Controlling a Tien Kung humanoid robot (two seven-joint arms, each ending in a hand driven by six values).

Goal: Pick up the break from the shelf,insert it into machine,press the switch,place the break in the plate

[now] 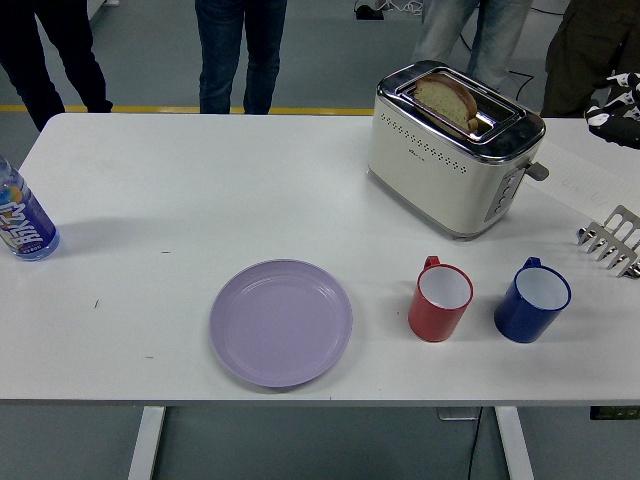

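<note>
In the head view, a tan, brown-crusted slice of bread is seen upright in a slot of the cream and chrome toaster on the white worktop, its long axis following the slot, lower half hidden. The right hand is cut off at the edge; it holds nothing. A round lilac plate lies empty.
</note>
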